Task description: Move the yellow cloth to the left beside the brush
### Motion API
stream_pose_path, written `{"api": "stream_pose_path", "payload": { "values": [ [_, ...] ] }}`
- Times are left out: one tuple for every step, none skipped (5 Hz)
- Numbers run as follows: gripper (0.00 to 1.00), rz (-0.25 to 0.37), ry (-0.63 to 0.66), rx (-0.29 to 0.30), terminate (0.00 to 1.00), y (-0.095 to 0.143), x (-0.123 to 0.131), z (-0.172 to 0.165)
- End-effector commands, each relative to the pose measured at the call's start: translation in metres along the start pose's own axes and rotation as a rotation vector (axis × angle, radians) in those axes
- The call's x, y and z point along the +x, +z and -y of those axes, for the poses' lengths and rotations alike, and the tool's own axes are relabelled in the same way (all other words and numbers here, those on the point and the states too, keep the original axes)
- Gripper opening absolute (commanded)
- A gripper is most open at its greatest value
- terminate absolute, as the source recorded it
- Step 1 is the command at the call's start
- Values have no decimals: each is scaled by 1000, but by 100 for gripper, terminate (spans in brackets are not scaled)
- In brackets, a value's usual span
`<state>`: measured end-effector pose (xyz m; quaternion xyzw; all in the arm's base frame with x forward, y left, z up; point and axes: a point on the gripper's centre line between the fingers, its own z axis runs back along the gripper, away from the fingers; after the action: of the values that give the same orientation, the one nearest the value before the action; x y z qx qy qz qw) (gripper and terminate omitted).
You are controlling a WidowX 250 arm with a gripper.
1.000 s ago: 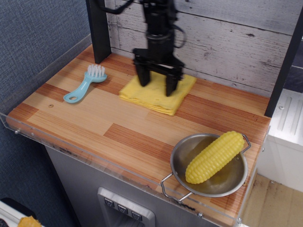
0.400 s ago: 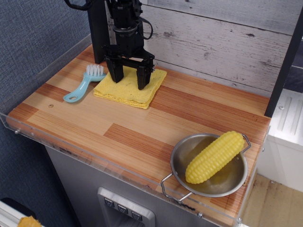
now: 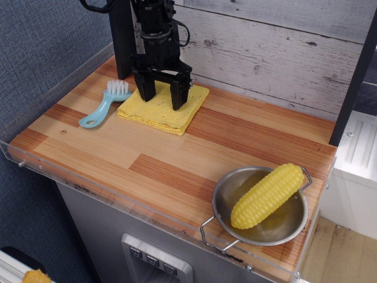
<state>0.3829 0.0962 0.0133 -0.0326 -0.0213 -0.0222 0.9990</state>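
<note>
The yellow cloth (image 3: 160, 115) lies folded and flat on the wooden table, at the back left. Its left edge sits right next to the bristle head of the light-blue brush (image 3: 105, 106), which lies with its handle pointing to the front left. My black gripper (image 3: 162, 98) stands upright over the cloth with its fingers (image 3: 178, 98) spread apart and their tips at the cloth's surface. It is open and the cloth is not pinched or lifted.
A steel pan (image 3: 220, 195) holding a yellow corn cob (image 3: 268, 195) stands at the front right. A black post (image 3: 122, 41) rises behind the brush. A clear plastic rim (image 3: 88, 188) runs along the table's front and left edges. A plank wall closes off the back.
The gripper and the yellow cloth have moved left together, from the table's back middle to beside the brush. Over the last half second they have barely shifted.
</note>
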Motion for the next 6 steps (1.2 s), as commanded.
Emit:
{"api": "stream_pose_path", "payload": {
  "values": [
    [100,155,-27,37,0,78,21,3],
    [100,174,-18,26,0,105,20,5],
    [100,158,-14,6,0,125,5,21],
    [100,160,-18,56,0,132,-10,34],
    [100,157,-36,94,0,138,-23,51],
    [100,130,-97,63,0,144,-26,63]
  ]
}}
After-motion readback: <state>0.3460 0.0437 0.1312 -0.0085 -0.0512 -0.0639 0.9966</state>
